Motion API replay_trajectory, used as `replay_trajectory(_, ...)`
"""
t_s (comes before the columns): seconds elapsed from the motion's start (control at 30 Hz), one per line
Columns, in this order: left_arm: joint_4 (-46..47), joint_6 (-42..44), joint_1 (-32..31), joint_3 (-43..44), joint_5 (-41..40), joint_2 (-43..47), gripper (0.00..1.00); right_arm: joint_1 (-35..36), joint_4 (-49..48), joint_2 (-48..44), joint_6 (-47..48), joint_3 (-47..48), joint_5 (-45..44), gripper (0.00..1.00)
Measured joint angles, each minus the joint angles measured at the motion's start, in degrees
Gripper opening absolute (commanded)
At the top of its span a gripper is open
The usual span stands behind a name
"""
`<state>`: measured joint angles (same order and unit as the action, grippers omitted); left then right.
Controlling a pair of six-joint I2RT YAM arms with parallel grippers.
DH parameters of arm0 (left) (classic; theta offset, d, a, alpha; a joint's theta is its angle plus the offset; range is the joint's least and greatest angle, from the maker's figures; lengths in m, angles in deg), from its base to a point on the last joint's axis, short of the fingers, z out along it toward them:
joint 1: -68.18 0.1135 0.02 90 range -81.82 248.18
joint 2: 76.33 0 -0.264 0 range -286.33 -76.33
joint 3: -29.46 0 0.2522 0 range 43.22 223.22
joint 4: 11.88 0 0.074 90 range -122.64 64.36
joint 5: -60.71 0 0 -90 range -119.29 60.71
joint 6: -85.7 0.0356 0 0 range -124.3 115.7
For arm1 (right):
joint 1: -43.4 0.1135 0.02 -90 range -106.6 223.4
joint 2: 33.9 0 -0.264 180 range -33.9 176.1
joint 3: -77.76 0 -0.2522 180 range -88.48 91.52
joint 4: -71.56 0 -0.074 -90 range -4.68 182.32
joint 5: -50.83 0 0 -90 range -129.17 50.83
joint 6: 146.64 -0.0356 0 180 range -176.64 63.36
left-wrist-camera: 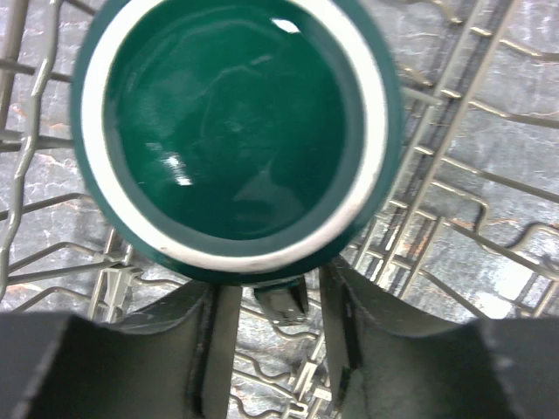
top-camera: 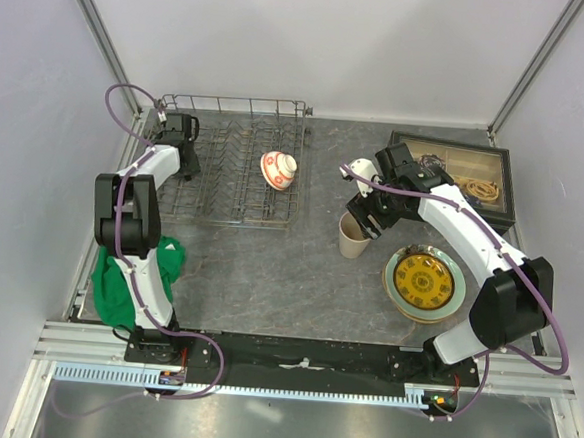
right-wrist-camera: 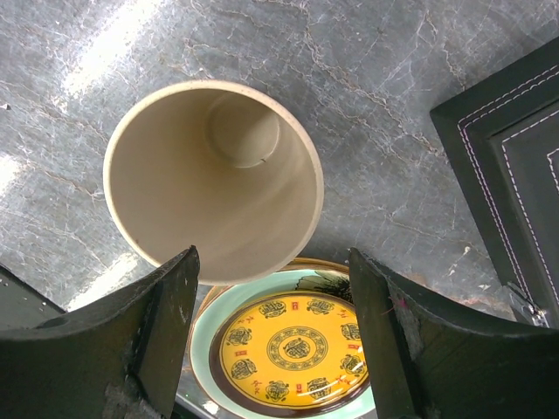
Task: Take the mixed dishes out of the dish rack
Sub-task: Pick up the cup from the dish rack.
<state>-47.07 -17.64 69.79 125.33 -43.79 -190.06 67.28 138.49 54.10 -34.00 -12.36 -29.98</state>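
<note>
The grey wire dish rack [top-camera: 229, 190] stands at the back left. A small red-and-white bowl [top-camera: 278, 170] lies in it. My left gripper [top-camera: 185, 149] is over the rack's left end. In the left wrist view the dark green mug [left-wrist-camera: 236, 131] stands upright in the rack [left-wrist-camera: 489, 175], and my closing left gripper [left-wrist-camera: 275, 340] straddles its handle [left-wrist-camera: 281, 301]. The beige cup [top-camera: 353, 237] stands upright on the table. My right gripper [top-camera: 365, 214] is open just beside it and holds nothing [right-wrist-camera: 272, 297]. The yellow-gold dish [top-camera: 424, 279] lies on the pale green plate [top-camera: 394, 291].
A dark-framed box with trinkets [top-camera: 465, 176] sits at the back right, close to my right arm. A green cloth [top-camera: 127, 283] lies at the front left by the left arm's base. A tan rim [right-wrist-camera: 327, 262] of another plate shows under the pale green one.
</note>
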Motion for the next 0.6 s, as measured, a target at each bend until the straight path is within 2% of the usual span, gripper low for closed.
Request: replay_trajectory(0.6,1.1,1.0,-0.7,0.0,-0.1,-0.2,0.4,-0.2,-0.4,0.0,0.2,-0.8,0.0,0.77)
